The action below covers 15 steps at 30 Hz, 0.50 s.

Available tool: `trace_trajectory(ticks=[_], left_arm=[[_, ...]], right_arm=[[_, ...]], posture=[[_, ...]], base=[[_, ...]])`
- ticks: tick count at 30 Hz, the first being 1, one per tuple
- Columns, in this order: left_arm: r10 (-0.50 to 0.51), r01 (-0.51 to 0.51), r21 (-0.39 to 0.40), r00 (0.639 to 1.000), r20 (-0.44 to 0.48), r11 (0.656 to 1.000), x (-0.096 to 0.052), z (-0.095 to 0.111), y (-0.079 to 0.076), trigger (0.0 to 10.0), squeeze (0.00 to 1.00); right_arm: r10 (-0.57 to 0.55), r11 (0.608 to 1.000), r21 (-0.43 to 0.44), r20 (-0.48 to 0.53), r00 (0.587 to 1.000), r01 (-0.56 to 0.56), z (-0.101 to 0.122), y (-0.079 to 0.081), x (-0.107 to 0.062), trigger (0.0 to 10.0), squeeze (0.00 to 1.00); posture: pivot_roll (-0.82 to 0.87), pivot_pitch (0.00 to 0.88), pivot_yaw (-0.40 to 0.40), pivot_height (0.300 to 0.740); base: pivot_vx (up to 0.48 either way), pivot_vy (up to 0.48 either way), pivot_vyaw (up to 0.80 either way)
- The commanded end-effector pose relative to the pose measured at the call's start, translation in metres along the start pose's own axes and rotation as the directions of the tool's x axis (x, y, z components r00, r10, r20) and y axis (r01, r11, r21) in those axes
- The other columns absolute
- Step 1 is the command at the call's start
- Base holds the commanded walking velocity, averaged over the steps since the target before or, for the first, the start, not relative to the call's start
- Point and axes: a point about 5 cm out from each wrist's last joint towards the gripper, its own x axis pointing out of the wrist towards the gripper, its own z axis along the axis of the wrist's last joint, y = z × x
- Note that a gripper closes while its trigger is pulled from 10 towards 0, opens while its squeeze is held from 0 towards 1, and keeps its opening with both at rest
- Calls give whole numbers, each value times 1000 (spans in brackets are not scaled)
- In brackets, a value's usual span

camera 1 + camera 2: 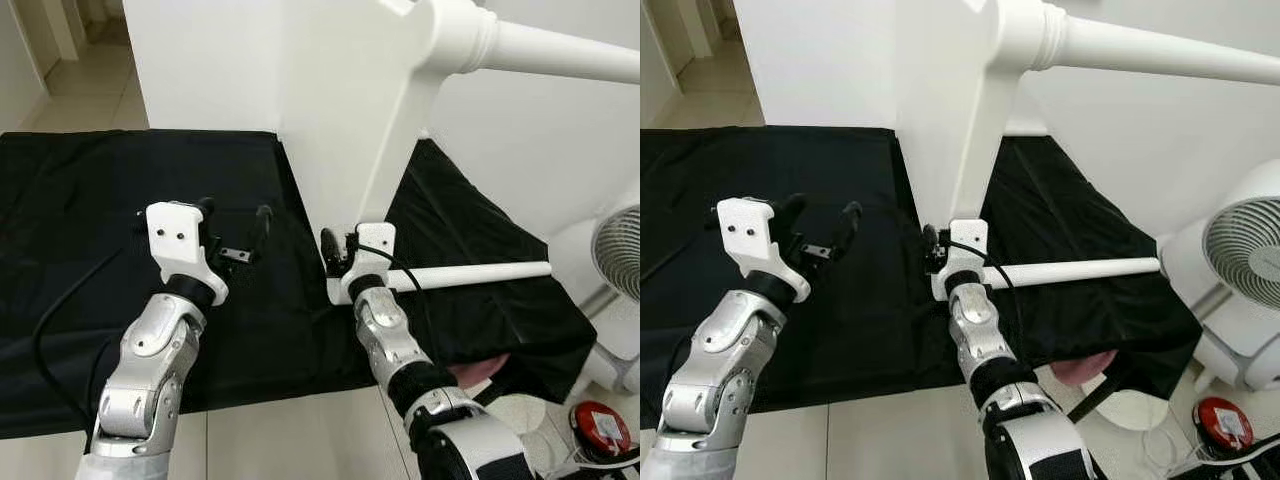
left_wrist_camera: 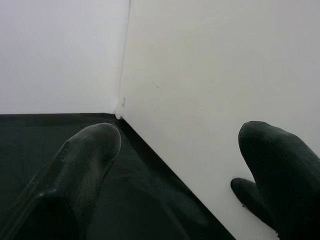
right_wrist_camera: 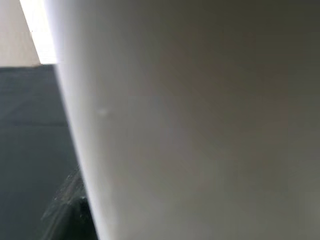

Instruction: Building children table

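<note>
The white table top (image 1: 340, 110) stands on its edge on the black cloth (image 1: 90, 220), a flat, smooth painted panel rising upright out of the head views, its lower edge resting near the middle of the cloth. Two white table legs are attached. The upper leg (image 1: 560, 50) is a turned, round post with a ringed collar where it meets the panel; its long axis runs roughly level, pointing toward the robot's right. The lower leg (image 1: 480, 272) is a thinner-looking round rod, also lying level and pointing right, just above the cloth.

The right gripper (image 1: 340, 255) is pressed up against the bottom edge of the panel, where the lower leg begins; one black finger shows on the left of the panel, but I cannot tell whether the fingers are spread or pinching. The left gripper (image 1: 235, 235) hovers over the cloth just left of the panel, its two black fingers (image 2: 90, 150) spread apart and holding nothing.

The cloth is matte and slightly wrinkled, draped over a work table above pale floor tiles (image 1: 280, 435). A white fan (image 1: 1245, 260) with a wire grille stands to the right.
</note>
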Motion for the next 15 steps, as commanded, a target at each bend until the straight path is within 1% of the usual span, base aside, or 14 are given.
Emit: trace_trajectory(ticks=[1,2,3,4,8,15], left_arm=[[13,-13,0,1000,-11,1000,1,-1,0,10000,0],[14,-14,0,1000,-10,1000,1,-1,0,10000,0],[14,-14,0,1000,-10,1000,1,-1,0,10000,0],[15,-15,0,1000,-10,1000,1,-1,0,10000,0],[17,-17,1,1000,-7,1000,1,-1,0,10000,0],[16,-16,1,1000,-8,1000,1,0,0,10000,0]], right_arm=[[-44,999,-10,-3,999,44,9,-6,9,10000,0],[-56,998,4,-26,998,56,7,-8,10,3922,0],[-56,998,4,-26,998,56,7,-8,10,3922,0],[-69,998,9,-40,997,69,6,-10,10,0,0],[-82,996,14,-59,995,83,6,-13,12,0,0],[-93,996,-2,-59,994,93,8,-13,15,0,0]], posture=[[67,0,-77,740],[68,0,-77,740],[68,0,-77,740],[68,0,-77,740],[70,0,-76,740],[72,0,-72,740]], base=[[0,0,0],[0,0,0],[0,0,0],[0,0,0],[0,0,0],[0,0,0]])
